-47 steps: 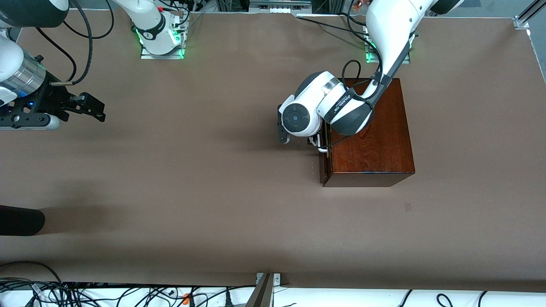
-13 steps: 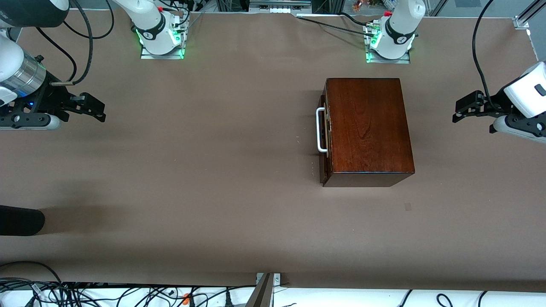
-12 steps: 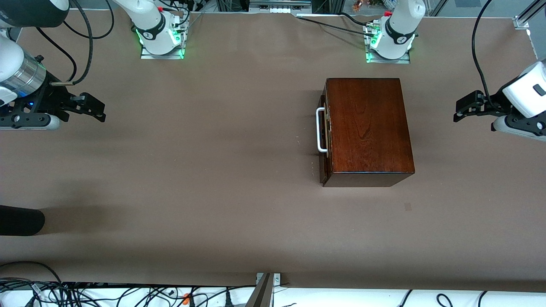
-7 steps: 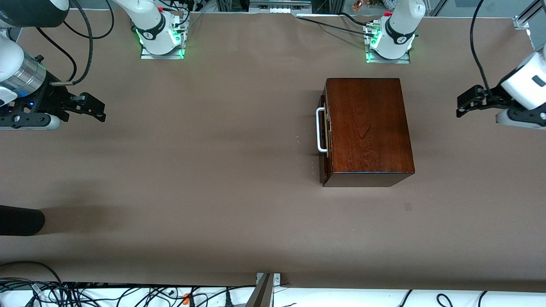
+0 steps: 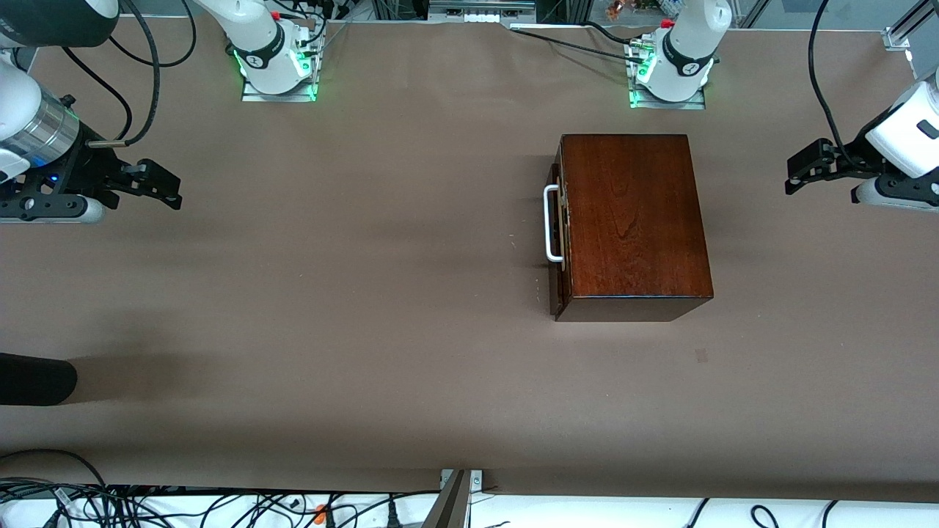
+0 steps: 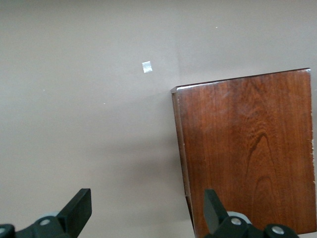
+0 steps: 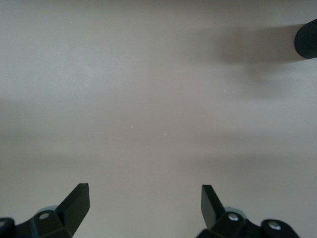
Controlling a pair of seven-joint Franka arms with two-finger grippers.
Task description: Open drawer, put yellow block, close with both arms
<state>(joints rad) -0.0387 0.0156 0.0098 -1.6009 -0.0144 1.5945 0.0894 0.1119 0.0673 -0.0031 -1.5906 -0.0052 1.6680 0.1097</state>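
The dark reddish-brown wooden box (image 5: 631, 220) stands on the table in front of the left arm's base. Its drawer (image 5: 557, 279) is pushed in, with the white bar handle (image 5: 548, 224) facing the right arm's end. The box top also shows in the left wrist view (image 6: 247, 148). My left gripper (image 5: 794, 176) hangs open and empty over the table at the left arm's end, apart from the box; its own view (image 6: 147, 208) shows spread fingers. My right gripper (image 5: 174, 192) waits open and empty over the right arm's end (image 7: 144, 203). The yellow block is out of view.
A black rounded object (image 5: 37, 378) pokes in at the right arm's end, nearer the front camera; it also shows in the right wrist view (image 7: 306, 38). A small pale mark (image 5: 700, 356) lies on the brown table cover (image 5: 367, 293) near the box. Cables lie along the front edge.
The left arm has left the drawer handle and swung out to its end of the table, drifting slightly toward its base in the last second. The drawer and right arm have not moved.
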